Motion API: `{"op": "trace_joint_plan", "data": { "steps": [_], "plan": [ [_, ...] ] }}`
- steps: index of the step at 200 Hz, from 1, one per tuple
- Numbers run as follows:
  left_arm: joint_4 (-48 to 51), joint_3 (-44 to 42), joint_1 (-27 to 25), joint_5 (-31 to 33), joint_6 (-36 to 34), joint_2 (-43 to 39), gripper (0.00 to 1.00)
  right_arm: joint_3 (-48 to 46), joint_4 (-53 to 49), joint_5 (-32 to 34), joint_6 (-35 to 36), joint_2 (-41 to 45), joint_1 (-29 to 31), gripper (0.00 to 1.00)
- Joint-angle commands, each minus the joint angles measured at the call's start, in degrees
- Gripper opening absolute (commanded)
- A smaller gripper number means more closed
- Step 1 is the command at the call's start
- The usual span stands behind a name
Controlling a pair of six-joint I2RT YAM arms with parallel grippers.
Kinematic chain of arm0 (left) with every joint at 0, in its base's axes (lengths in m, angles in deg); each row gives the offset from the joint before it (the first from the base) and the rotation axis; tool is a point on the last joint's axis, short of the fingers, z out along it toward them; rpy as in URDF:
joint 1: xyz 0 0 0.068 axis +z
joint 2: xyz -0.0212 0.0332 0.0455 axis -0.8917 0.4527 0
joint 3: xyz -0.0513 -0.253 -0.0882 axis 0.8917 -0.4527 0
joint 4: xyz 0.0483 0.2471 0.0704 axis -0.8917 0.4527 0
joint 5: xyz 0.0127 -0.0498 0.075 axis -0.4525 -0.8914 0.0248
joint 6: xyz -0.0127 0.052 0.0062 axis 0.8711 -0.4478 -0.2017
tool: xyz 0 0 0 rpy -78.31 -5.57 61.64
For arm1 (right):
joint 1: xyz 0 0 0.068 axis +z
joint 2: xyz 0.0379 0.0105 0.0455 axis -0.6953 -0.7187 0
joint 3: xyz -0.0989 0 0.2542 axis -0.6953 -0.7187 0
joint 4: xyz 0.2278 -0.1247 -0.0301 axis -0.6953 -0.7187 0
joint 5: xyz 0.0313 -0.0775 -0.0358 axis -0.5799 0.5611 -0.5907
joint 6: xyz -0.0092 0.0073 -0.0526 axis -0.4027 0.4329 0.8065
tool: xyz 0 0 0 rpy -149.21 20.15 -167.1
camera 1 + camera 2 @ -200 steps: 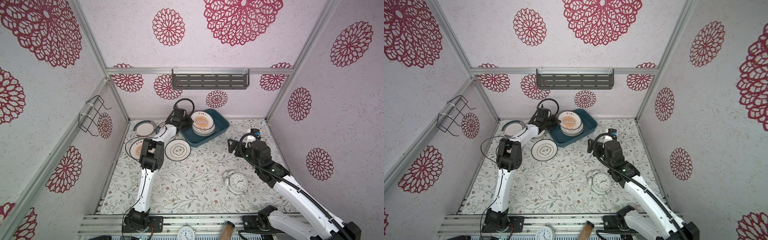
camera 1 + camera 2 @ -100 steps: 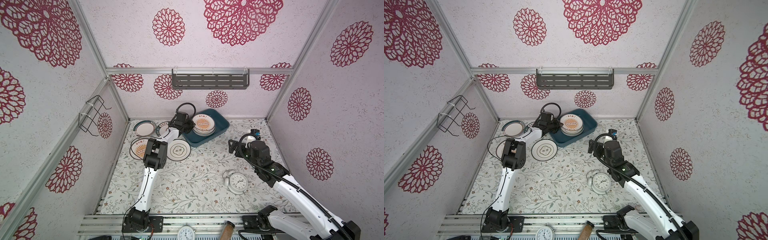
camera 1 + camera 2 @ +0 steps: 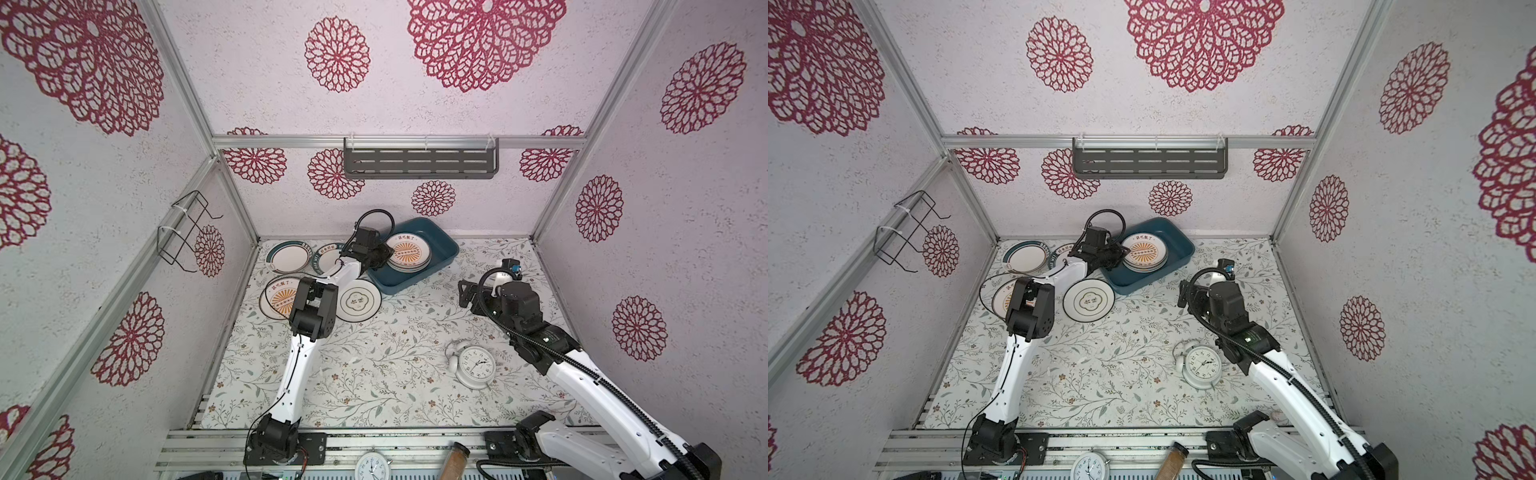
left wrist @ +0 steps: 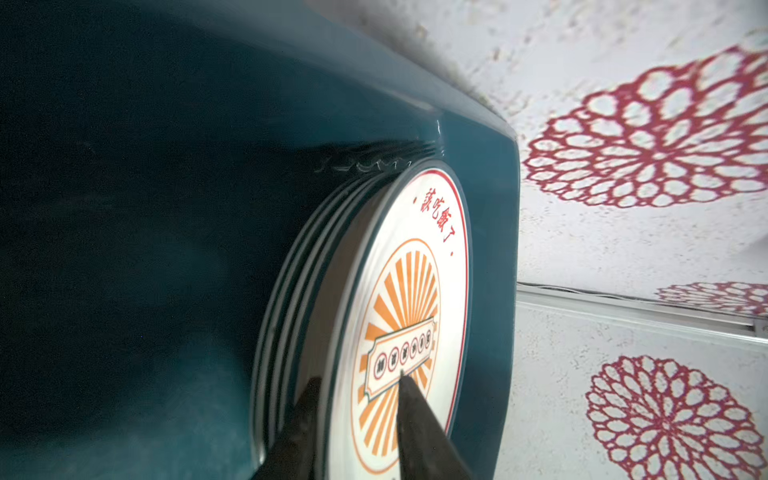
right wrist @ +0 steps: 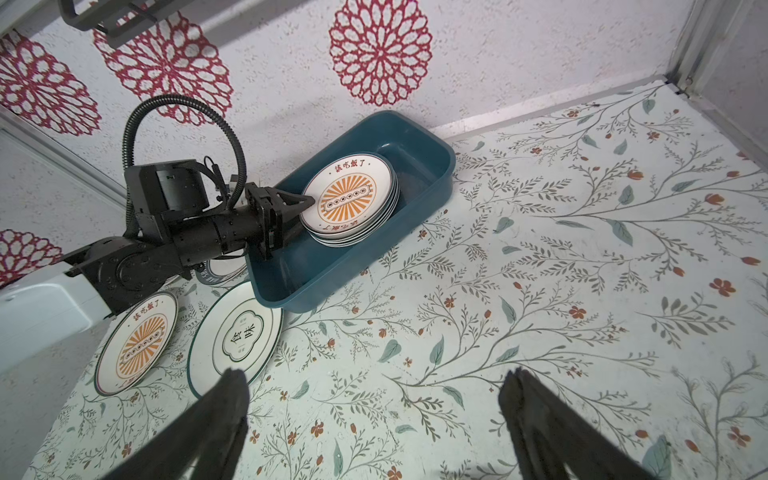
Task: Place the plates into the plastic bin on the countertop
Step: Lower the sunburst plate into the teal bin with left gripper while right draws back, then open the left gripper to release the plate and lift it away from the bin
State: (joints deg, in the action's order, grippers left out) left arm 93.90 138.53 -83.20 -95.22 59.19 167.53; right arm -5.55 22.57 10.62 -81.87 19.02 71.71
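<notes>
Left wrist view: left pincer (image 4: 356, 377), slightly open, straddles rim of top plate (image 4: 415, 270)

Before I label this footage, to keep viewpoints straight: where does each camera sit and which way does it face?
Top views: high over the front edge, facing down toward the back wall; left arm and right arm whole, left pincer at the plastic bin, right pincer open.
Left wrist: behind the left pincer, facing into the bin; fingers straddle the top sunburst plate's rim.
Right wrist: behind the right pincer, facing across the countertop to the bin; its fingers, left arm.
Shared: every view shows that plate in the bin.
</notes>
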Motion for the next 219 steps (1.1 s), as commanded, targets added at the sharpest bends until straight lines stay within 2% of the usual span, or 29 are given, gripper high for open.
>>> {"op": "trace_joint_plan", "data": {
  "steps": [1,14,64,101,128,175,207,219],
  "plan": [
    [2.02,2.02,-0.77,1.24,-2.96,-2.07,0.37,0.54,1.13,0.93,1.2,1.15,-0.5,0.99],
    [4.02,2.79,-0.73,1.38,-4.19,-2.22,0.42,0.35,1.12,1.08,1.14,1.21,-0.51,0.99],
    [11.57,5.16,-0.82,2.64,-9.65,-3.5,0.75,-0.44,1.02,1.56,0.93,1.53,-0.64,0.99],
    [19.04,8.66,-1.22,4.72,-14.73,-3.77,0.88,-0.4,1.37,1.74,1.36,1.48,-0.63,0.99],
    [24.26,9.82,-1.17,9.35,-18.89,-4.7,0.93,-0.39,1.14,1.53,1.51,1.46,-0.66,0.99],
    [30.32,10.98,-1.11,16.0,-27.0,-7.3,0.97,-0.39,1.2,1.57,1.85,1.06,-0.74,0.99],
    [27.37,4.1,-1.12,17.48,-31.07,-14.05,1.0,0.49,1.97,0.53,2.35,-0.56,-0.85,0.99],
    [25.11,0.36,-0.98,17.31,-31.69,-17.61,0.97,0.7,2.8,0.11,2.34,-1.25,-0.83,0.99]
  ]
}}
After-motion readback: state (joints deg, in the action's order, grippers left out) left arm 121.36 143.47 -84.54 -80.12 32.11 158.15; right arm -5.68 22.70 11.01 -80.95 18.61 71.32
